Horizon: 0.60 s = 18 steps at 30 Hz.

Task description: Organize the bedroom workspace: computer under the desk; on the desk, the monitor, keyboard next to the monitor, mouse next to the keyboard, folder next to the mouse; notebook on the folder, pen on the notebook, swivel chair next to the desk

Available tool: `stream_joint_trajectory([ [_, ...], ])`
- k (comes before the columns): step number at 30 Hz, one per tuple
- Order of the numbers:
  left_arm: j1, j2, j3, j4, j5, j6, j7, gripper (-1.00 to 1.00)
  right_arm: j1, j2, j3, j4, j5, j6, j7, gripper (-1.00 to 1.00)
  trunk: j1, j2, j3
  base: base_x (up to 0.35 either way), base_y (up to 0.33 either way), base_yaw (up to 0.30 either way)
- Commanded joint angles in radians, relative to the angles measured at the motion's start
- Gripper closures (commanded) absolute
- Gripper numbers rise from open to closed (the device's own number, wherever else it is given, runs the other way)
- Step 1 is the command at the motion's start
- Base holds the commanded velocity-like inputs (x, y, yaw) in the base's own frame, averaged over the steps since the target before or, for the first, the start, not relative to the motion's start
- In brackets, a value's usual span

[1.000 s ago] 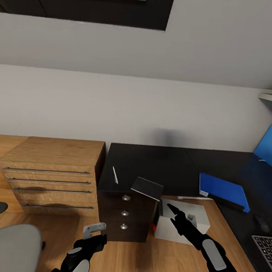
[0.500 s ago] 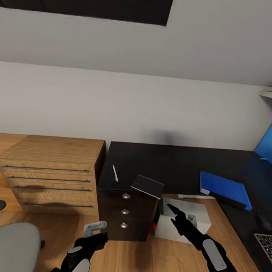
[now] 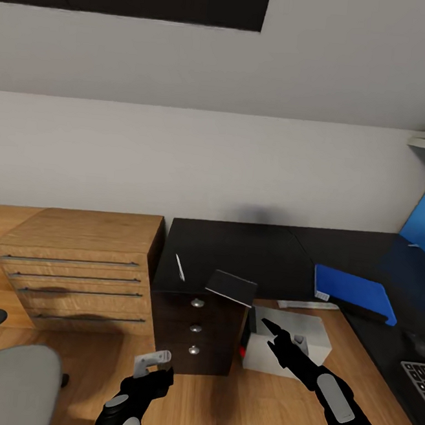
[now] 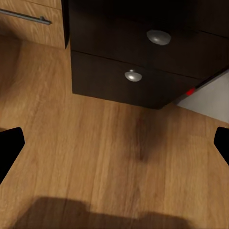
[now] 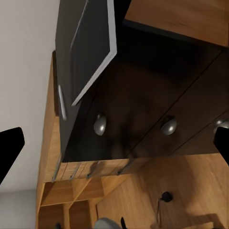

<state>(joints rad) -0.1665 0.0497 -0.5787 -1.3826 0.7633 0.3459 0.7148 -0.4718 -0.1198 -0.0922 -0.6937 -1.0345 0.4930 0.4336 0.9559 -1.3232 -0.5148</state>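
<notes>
A: Which step is in hand?

B: By my reading, the notebook. The desk [image 3: 247,255] carries the folder [image 3: 354,292] off to the right of the right gripper [image 3: 273,329], and the notebook [image 3: 231,287] sits at the desk edge just above and left of that gripper's tips, one corner hanging out past the edge. The pen [image 3: 180,268] lies further left on the top.

A: And the grippers?

B: Both are empty with fingers spread. The right one points up toward the notebook, close but apart from it. The left gripper [image 3: 152,361] hangs low over the floor in front of the drawers [image 3: 194,331].

A: What does the next move call for?

B: Probably a short reach up and left so the right fingers straddle the overhanging corner, then a carry right to the folder. The cover is thin, so the pinch needs to catch that free edge.

A: The other task things?

B: The computer [image 3: 290,350] stands on the floor right behind the right gripper, under the desk. The chair [image 3: 7,388] is well left of the left gripper. A corner of the keyboard [image 3: 420,379] and the mouse [image 3: 414,344] lie far right.

A: What do the wrist views add?

B: The right wrist view shows the notebook's [image 5: 90,47] top cover jutting over the drawer knobs [image 5: 100,125]. The left wrist view shows 2 knobs [image 4: 158,36] and bare floor between its fingertips.
</notes>
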Motion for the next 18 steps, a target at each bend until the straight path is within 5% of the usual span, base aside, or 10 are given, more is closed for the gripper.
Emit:
stream_joint_trajectory([
  [1,-0.001,0.001,-0.003,-0.002,0.005,0.002,0.008,-1.00,-0.001,0.001,-0.002,0.000,-0.004,0.008,0.000,-1.00,0.004,-0.008,-0.004,0.000,0.000,0.000],
  [5,-0.001,0.001,-0.003,-0.002,0.007,0.003,0.008,-1.00,-0.001,0.003,-0.001,0.000,0.030,0.007,0.001,-1.00,0.019,-0.036,-0.017,0.000,0.000,0.000],
  [18,-0.001,0.001,-0.003,-0.002,0.008,0.002,0.008,-1.00,-0.001,0.006,0.002,-0.005,0.047,0.007,0.001,-1.00,0.061,-0.113,-0.051,0.000,0.000,0.000],
])
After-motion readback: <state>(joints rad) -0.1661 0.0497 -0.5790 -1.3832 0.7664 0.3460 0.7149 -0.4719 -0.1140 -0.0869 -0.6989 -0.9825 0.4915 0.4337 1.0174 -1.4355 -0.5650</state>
